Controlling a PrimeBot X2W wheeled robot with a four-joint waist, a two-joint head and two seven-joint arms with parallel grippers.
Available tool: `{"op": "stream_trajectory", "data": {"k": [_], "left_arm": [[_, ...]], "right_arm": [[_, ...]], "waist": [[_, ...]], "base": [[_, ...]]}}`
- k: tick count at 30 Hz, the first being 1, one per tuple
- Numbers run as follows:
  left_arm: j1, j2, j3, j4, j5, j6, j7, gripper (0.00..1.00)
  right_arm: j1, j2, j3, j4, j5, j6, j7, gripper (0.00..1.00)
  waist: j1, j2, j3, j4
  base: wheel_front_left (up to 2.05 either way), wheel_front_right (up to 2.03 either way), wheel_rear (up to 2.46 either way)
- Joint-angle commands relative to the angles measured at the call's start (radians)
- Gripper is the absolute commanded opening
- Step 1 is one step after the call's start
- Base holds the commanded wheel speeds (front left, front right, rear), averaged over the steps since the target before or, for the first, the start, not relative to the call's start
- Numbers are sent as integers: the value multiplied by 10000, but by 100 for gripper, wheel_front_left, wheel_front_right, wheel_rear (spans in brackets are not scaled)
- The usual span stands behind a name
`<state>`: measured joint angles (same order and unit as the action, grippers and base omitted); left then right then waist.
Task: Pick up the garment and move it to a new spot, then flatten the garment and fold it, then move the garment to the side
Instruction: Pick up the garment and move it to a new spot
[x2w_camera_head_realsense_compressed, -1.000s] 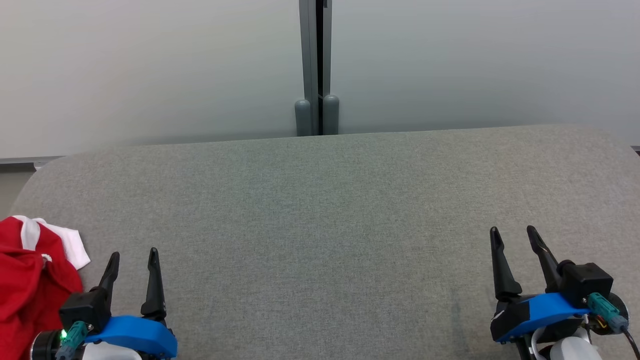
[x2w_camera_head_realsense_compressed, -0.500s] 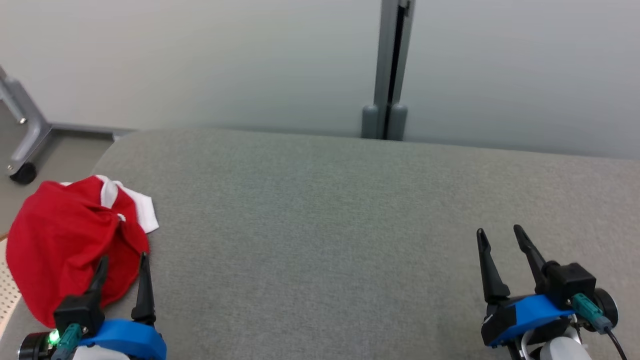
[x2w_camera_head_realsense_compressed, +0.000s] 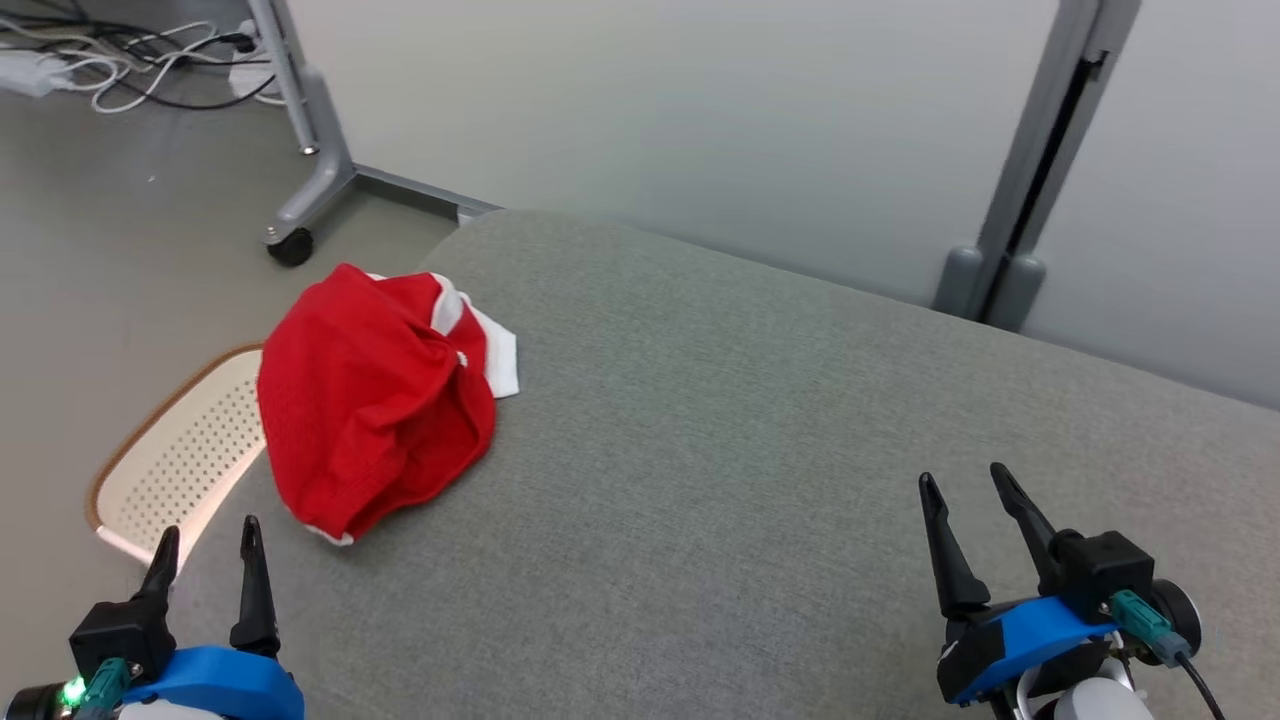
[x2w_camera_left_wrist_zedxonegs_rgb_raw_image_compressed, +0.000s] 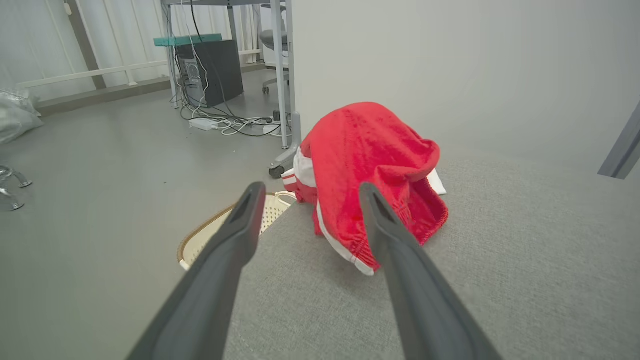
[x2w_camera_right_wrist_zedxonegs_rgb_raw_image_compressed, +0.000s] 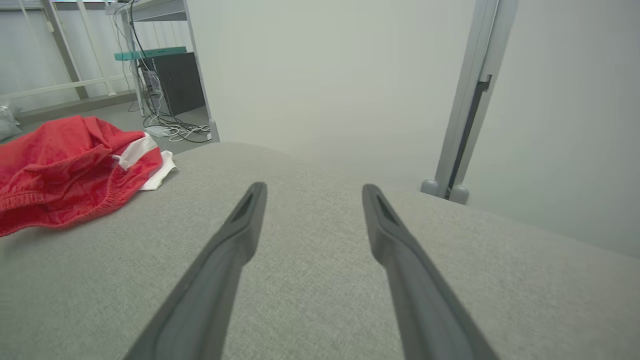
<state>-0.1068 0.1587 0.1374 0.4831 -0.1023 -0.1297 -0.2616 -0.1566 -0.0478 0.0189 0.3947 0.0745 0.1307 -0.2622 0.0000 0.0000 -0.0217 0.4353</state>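
Closest to me, both claws hang low over the near edge of the grey padded table (x2w_camera_head_realsense_compressed: 760, 450), empty. The left gripper (x2w_camera_head_realsense_compressed: 210, 527) has its two dark fingers spread wide, and the right gripper (x2w_camera_head_realsense_compressed: 963, 475) is spread just the same, with nothing between either pair. So I'd say the first step, the pick-up, has not yet begun. The left claw is the nearer one and points roughly at the garment (x2w_camera_head_realsense_compressed: 372, 400), though it is well short of touching it. The next move, I reckon, calls for that arm to reach forward and close on a thick fold of the cloth, not a thin edge. The garment itself lies at the table's left end, crumpled into a rounded heap. It is red, mesh-looking fabric with white trim and a gathered hem. Its far side sits close to the table's edge, and down beside that edge a cream perforated basket (x2w_camera_head_realsense_compressed: 165, 465) stands on the floor.
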Motion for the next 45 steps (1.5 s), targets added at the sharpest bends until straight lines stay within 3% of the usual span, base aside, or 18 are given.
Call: {"op": "stream_trajectory", "data": {"k": [1,5,14,24,37,45], "left_arm": [[23,10,63,-9,41,-16,-49,100],[193,3,222,-30,84,-17,-49,100],[198,-59,410,7,-82,-15,-51,100],[-893,431,263,639,-874,-16,-49,100],[-2776,1510,81,2616,-2715,-16,-51,100],[-3433,1871,-266,3863,-3896,-16,-51,100]], "right_arm": [[10,-47,59,33,1,1,-40,100],[-29,-52,301,110,57,1,-40,100],[-289,-49,589,222,-80,1,-41,100],[-687,-52,809,228,-608,1,-40,100],[-1500,-50,1058,133,-1201,1,-40,100],[-1686,-49,1008,100,-1414,1,-41,100]], "waist": [[0,0,230,389],[0,0,229,809],[0,0,448,844],[0,0,1400,52],[0,0,2972,-1055],[0,0,3526,-1403]], "base": [[0,0,0],[0,0,0],[0,0,0],[0,0,0],[0,0,0],[0,0,0]]}}
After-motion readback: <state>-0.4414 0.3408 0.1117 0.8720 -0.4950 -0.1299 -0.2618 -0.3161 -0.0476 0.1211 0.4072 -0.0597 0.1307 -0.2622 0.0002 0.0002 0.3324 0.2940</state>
